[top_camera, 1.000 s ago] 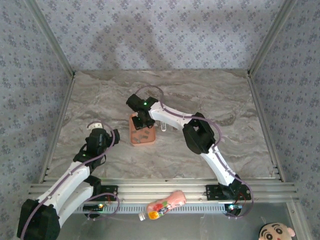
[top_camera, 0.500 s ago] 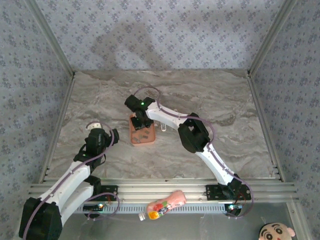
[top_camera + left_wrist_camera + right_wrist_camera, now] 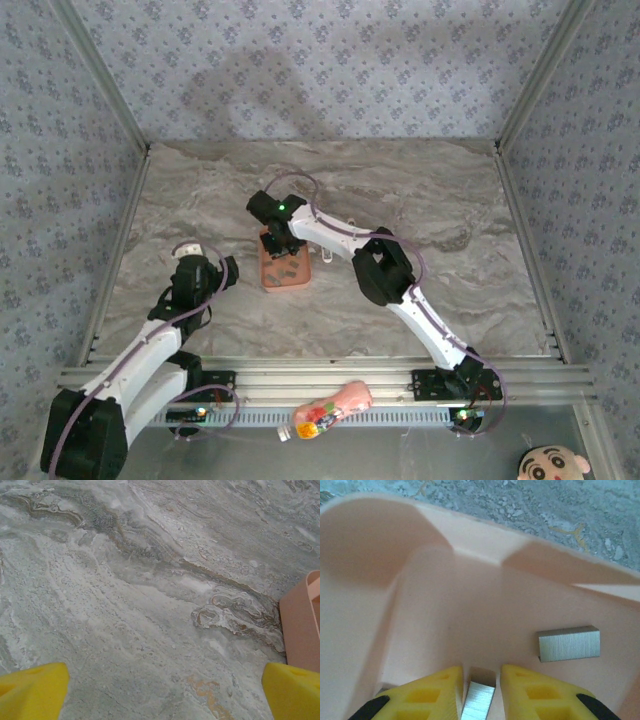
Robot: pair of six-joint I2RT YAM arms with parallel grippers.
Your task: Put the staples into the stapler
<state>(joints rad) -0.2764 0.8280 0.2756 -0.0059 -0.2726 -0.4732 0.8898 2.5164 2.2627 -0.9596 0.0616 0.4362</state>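
Reaching down into the salmon-pink tray (image 3: 425,610), the right end effector (image 3: 481,676) has its yellow fingers (image 3: 422,695) drawn in close on either side of one short grey strip of the staples (image 3: 479,704). From where I look the strip sits between the two pads with a small gap on each side, so it seems not yet pinched, low against the tray floor. A second strip (image 3: 568,643) lies flat on the tray floor a little to the right, apart from the fingers and near the tray's far wall.

Seen from above, the right arm stretches across the marbled table (image 3: 450,200) toward the middle, and its wrist hangs over the far end of the tray. The stapler (image 3: 326,258) is a tiny pale thing on the table just beside the tray's right edge. It is too small from up there to tell whether it is opened.

The left end effector (image 3: 165,690) hovers over bare table to the left of the tray, its yellow fingers spread wide with nothing between them. One corner of the tray shows at the right edge of its wrist camera, close to the right-hand finger.

At the near edge, on the metal rails between the two arm bases, a pink bottle (image 3: 325,408) with a colourful label lies on its side.
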